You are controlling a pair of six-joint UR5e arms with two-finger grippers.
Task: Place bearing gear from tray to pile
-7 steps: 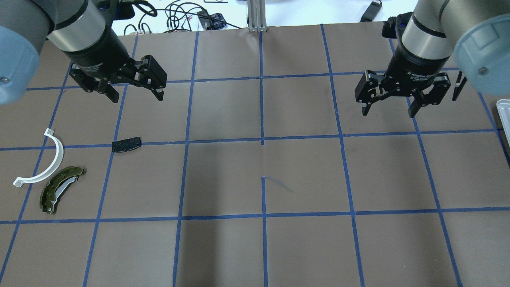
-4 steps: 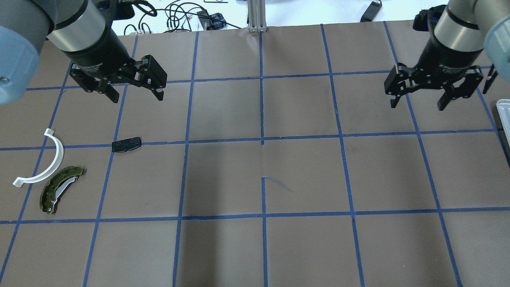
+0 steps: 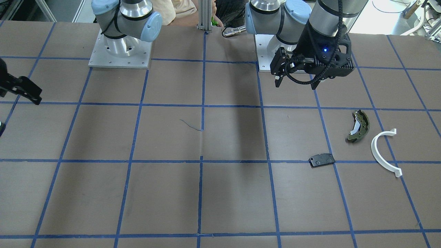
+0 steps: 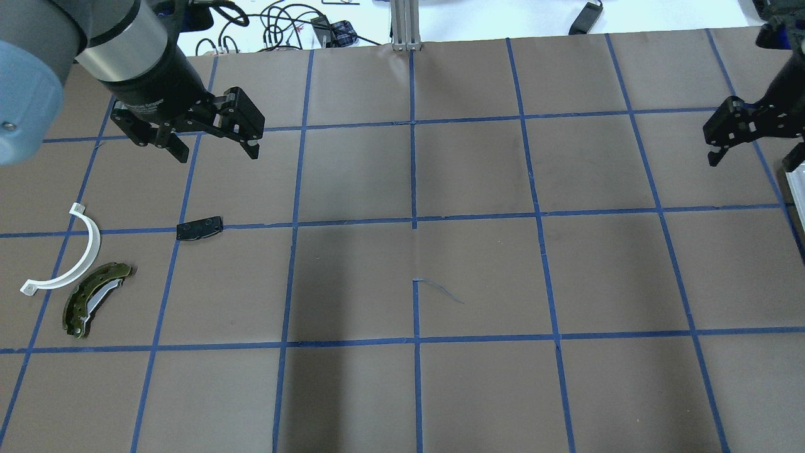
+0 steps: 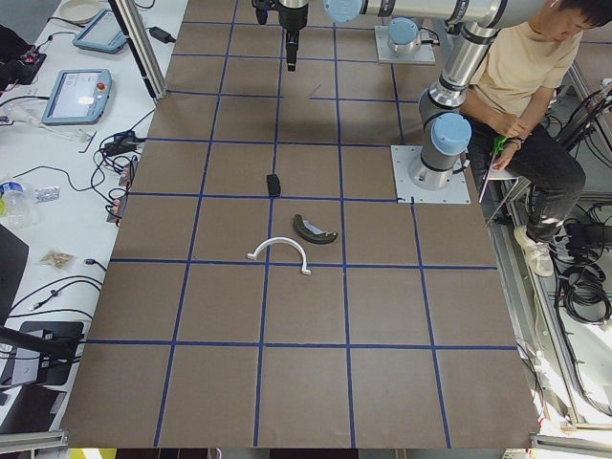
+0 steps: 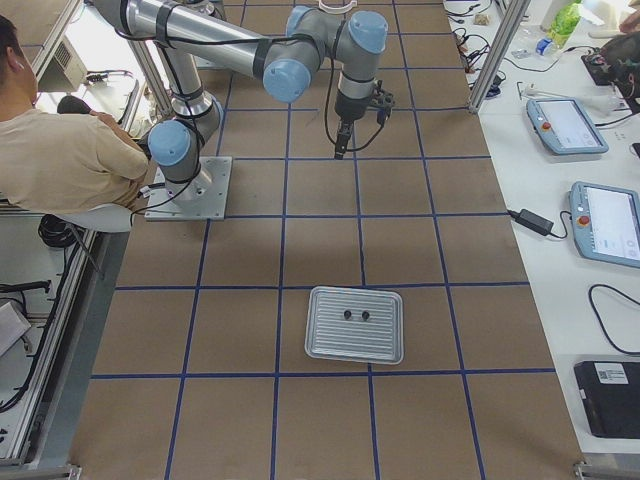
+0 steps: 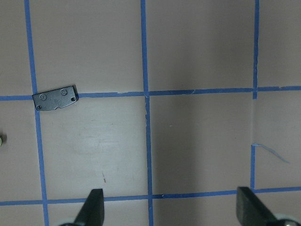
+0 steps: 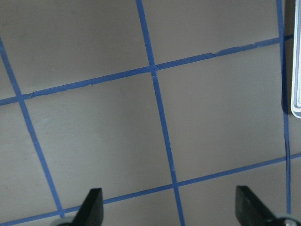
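Dark, two small parts (image 6: 347, 316) lie side by side in the ribbed metal tray (image 6: 325, 342) at the right end of the surface (image 4: 478, 277); which is the bearing gear I cannot tell. The right tool (image 8: 170, 207) hangs released and empty near the tray. The left tool (image 4: 217, 151), also released, hovers near the pile at the left: black plate (image 4: 199, 228), white half-ring (image 4: 69, 255), olive brake shoe (image 4: 94, 299).

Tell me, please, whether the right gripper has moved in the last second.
Yes. In the overhead view the right gripper has moved rightwards, past a blue grid line, towards the tray at the picture's edge.
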